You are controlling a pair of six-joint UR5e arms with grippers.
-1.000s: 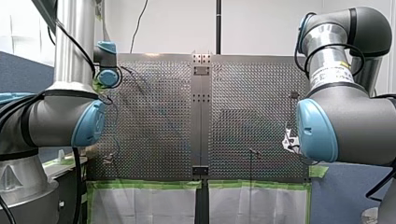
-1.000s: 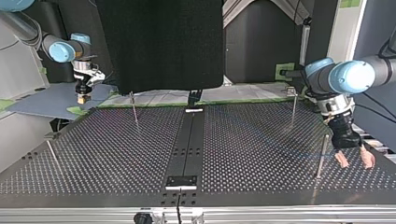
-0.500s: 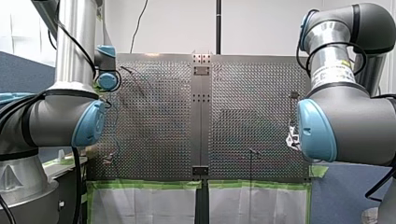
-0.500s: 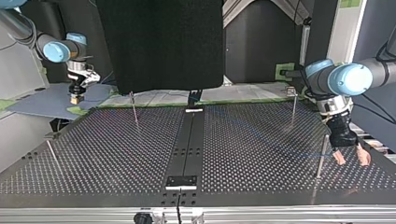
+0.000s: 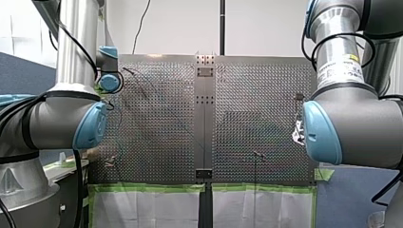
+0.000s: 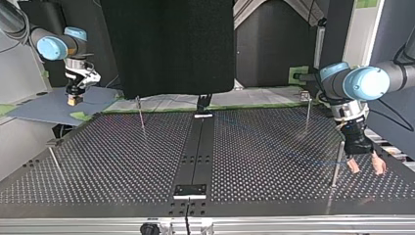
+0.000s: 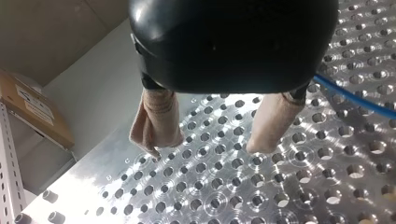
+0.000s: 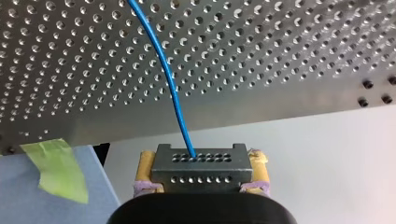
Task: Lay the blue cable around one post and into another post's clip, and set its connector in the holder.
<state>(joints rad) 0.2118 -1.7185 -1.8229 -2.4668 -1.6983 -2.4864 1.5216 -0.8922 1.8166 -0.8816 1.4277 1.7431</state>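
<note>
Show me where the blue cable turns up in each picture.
Front view: not discernible.
Top view: blue cable faint on the perforated table, by my left fingers.
Left wrist view: cable beside those fingers.
Right wrist view: cable entering the connector my right fingers hold.
Shared landmark: the table.

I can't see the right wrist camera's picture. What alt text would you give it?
My right gripper, with yellow pads, clamps a grey connector block dotted with small holes, just off the edge of the perforated metal table. A blue cable runs from the block ahead over the table. Beside the gripper, a strip of green tape sticks to a blue sheet.
</note>
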